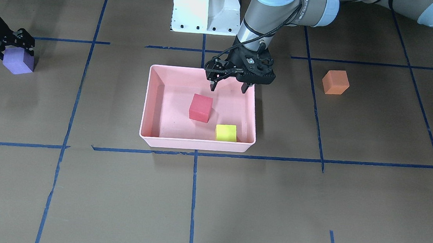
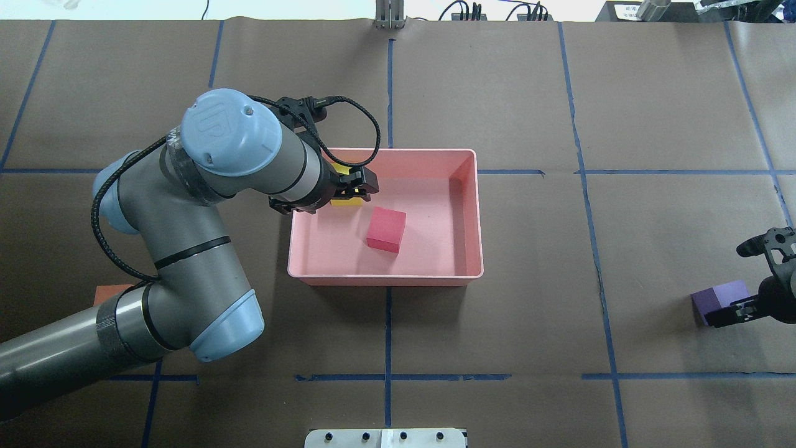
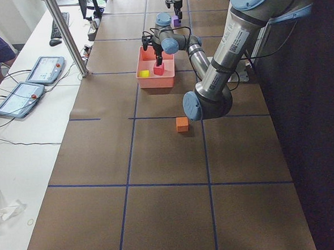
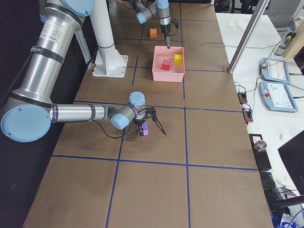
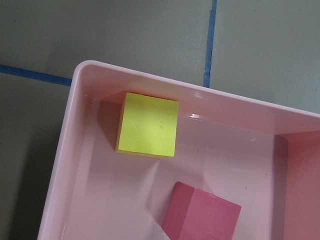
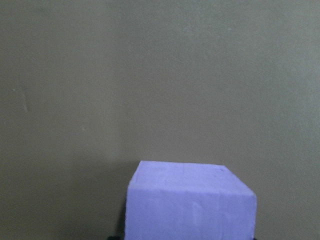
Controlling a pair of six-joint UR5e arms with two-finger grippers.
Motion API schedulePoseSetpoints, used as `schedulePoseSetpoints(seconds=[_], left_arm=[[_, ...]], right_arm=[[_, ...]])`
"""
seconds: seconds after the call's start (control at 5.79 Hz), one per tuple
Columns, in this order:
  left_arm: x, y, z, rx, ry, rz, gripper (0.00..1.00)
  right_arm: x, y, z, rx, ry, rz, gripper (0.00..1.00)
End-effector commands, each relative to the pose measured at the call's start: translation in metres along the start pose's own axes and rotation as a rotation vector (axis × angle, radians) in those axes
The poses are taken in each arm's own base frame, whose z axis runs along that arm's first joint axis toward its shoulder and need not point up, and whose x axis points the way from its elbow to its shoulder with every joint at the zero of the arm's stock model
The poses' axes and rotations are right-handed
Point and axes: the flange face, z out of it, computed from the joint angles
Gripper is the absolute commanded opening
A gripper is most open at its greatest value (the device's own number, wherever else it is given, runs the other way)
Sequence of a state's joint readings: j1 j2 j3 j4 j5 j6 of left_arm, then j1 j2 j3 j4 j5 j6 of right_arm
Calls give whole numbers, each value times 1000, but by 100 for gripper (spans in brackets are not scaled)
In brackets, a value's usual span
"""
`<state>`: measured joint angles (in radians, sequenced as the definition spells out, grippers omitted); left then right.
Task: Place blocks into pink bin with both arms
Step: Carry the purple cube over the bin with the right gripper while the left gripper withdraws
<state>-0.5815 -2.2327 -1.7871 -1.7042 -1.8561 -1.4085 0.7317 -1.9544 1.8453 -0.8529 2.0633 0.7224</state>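
Orange block (image 1: 335, 82): overhead, seemingly a sliver.

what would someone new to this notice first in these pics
The pink bin at the table's middle stands out, with a red block and a yellow-green block inside and the open left gripper above it. Next, the purple block at the open right gripper far off to one side, and the orange block alone on the other.
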Motion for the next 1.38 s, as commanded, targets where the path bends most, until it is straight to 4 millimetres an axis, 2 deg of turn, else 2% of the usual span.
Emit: schedulePoseSetpoints(seconds=[0.0, 0.17, 0.35, 0.52, 0.69, 0.86, 1.04, 1.21], left_arm=[[0, -1, -1, 0, 1, 0, 100], [-1, 0, -1, 0, 1, 1, 100], [-10, 1, 0, -4, -6, 7, 100], [-41, 6, -8, -9, -16, 116, 100], [-73, 10, -16, -10, -32, 247, 100], [-102, 9, -24, -9, -51, 364, 100], [-143, 1, -33, -5, -93, 435, 100], [-190, -25, -43, -35, -129, 505, 100]], right_arm=[[-15, -7, -6, 12, -27, -22, 30], [-30, -18, -22, 47, -56, -28, 29], [-47, -31, -38, 80, -92, -36, 29], [-78, -65, -67, 79, -109, -9, 29], [-128, -101, -99, 64, -96, 7, 29], [-188, -147, -129, 60, -101, 92, 30], [-247, -184, -159, 48, -105, 179, 30], [-317, -205, -183, 15, -102, 227, 30]])
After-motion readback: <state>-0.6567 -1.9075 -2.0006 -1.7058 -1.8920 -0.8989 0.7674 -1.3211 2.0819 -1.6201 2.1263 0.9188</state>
